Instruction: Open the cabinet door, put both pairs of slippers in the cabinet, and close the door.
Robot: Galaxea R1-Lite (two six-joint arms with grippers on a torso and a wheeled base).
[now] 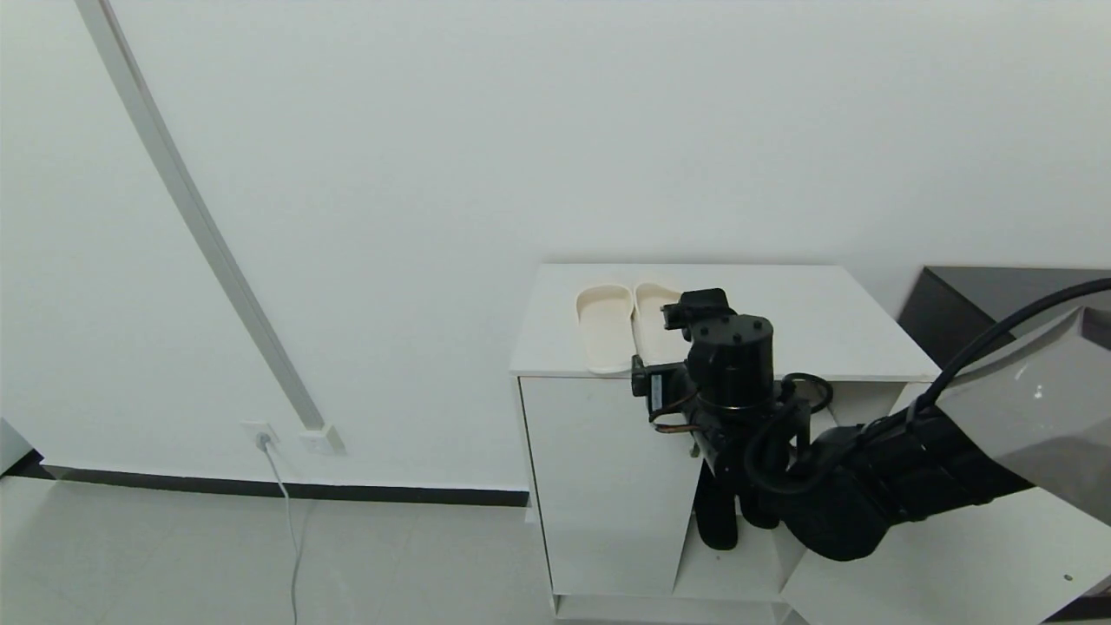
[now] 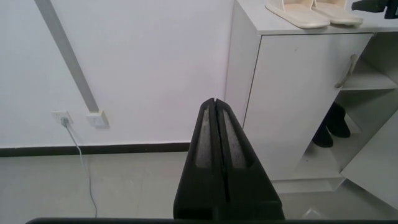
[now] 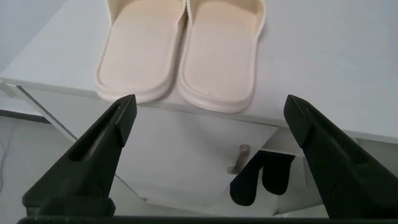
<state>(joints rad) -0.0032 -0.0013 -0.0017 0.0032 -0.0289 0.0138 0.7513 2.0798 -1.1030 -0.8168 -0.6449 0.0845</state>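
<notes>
White wall (image 1: 521, 130) across the back, pale tiled floor (image 1: 174, 555) below, and against that wall stands the white cabinet (image 1: 807, 321). Its left door (image 1: 608, 486) is closed. Its right door (image 1: 955, 564) is swung wide open toward the near right, so the inside is on show.

The right arm (image 1: 833, 486) comes in from the near right, in front of the open compartment, with its wrist up at the near edge of the cabinet top. A dark piece of furniture (image 1: 998, 291) sits at the far right, just beside the cabinet. A pale conduit strip (image 1: 200, 217) runs down the wall on the left.

Now the slippers. The cream pair (image 1: 625, 325) lies flat on the cabinet top, side by side and touching. It's left of centre, with the near ends right at the front edge. The black pair (image 2: 333, 124) is already inside, in the lower compartment under the shelf (image 2: 367, 81), and appears to be stood on end.

The right gripper (image 3: 211, 106) hangs at the near end of the cream pair with its fingers (image 3: 112, 137) spread wide and nothing between them. Whether they touch the slippers I can't tell.

The left gripper (image 2: 214, 104) is off to the left of the cabinet, well apart from it, fingers (image 2: 204, 143) pressed together on nothing.

A small handle (image 2: 347, 71) is on the closed door's edge, and a wall socket (image 1: 259, 432) with a cable (image 1: 291, 521) is low on the left
</notes>
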